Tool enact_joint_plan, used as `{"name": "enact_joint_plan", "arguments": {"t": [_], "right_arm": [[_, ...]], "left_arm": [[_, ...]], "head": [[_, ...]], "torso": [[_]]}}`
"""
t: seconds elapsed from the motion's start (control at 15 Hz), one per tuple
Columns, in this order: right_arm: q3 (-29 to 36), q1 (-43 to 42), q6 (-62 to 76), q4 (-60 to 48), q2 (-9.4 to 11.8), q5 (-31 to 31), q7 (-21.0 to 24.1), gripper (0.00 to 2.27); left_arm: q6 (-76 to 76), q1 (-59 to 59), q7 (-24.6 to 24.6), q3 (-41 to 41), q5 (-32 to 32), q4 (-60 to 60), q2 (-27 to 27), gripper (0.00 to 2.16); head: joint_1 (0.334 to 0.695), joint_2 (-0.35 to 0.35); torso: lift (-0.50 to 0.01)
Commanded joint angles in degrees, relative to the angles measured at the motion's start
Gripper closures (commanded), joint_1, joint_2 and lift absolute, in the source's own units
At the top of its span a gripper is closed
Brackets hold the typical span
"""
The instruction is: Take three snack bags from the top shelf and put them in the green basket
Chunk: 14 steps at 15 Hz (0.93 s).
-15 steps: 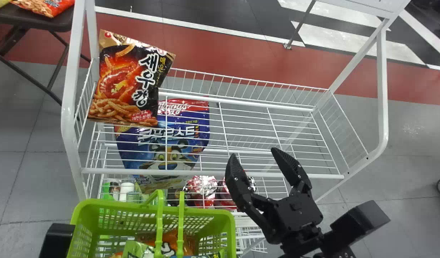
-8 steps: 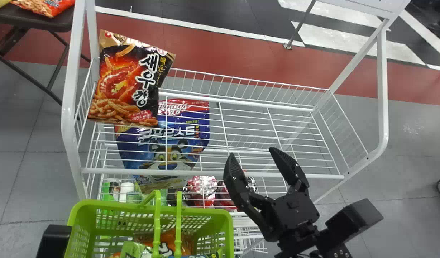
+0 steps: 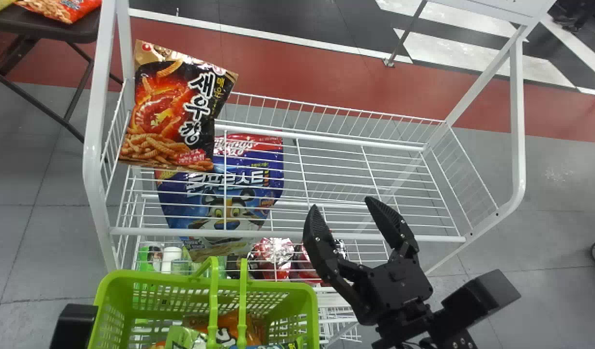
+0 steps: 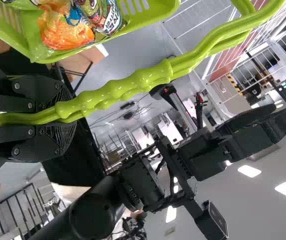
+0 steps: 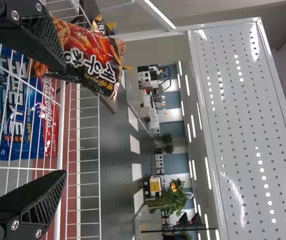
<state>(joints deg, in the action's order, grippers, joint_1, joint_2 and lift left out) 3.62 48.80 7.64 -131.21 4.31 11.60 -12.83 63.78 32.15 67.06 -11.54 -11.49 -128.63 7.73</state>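
Note:
One black and red snack bag (image 3: 174,111) leans at the left end of the white wire top shelf (image 3: 288,235); in the right wrist view the bag (image 5: 90,57) lies beyond the upper finger. My right gripper (image 3: 341,205) stands open over the shelf's front edge, right of the bag, and the gripper (image 5: 62,120) has nothing between its fingers. At the lower left is my left gripper (image 3: 74,322), beside the green basket (image 3: 305,292). In the left wrist view the gripper (image 4: 65,116) is shut on the basket handle (image 4: 127,87). Orange and green bags (image 3: 234,325) lie inside the basket.
Under the top shelf's wires lies a blue cereal bag (image 3: 229,194), with foil-topped red items (image 3: 273,254) below. White posts (image 3: 95,160) frame the rack. A dark table (image 3: 40,24) with more bags stands at the far left.
My right gripper has shifted slightly left and stays open. The basket and left arm have stayed in practically the same place. The bag on the shelf has not moved.

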Motion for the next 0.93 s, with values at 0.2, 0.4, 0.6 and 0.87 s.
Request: {"name": "enact_joint_plan", "arguments": {"t": [0.2,0.4,0.6,0.87], "right_arm": [[0.4,0.0,0.8,0.0,0.0,0.0,0.0,0.06],[0.6,0.0,1.2,0.0,0.0,0.0,0.0,0.06],[0.6,0.0,1.5,0.1,0.0,0.2,0.0,0.06],[0.6,0.0,2.1,0.2,0.0,0.4,0.1,0.06]], "left_arm": [[0.0,-0.1,0.1,-0.1,-0.1,-0.2,-0.1,1.87],[0.0,-0.1,0.1,-0.1,-0.1,-0.3,-0.1,1.87],[0.0,-0.1,0.1,-0.2,-0.1,-0.4,0.0,1.87],[0.0,-0.1,0.1,-0.2,-0.1,-0.4,0.0,1.87]], "head": [[0.695,-0.350],[0.695,-0.350],[0.695,-0.350],[0.695,-0.350]], "torso": [[-0.036],[-0.036],[-0.036],[-0.036]]}}
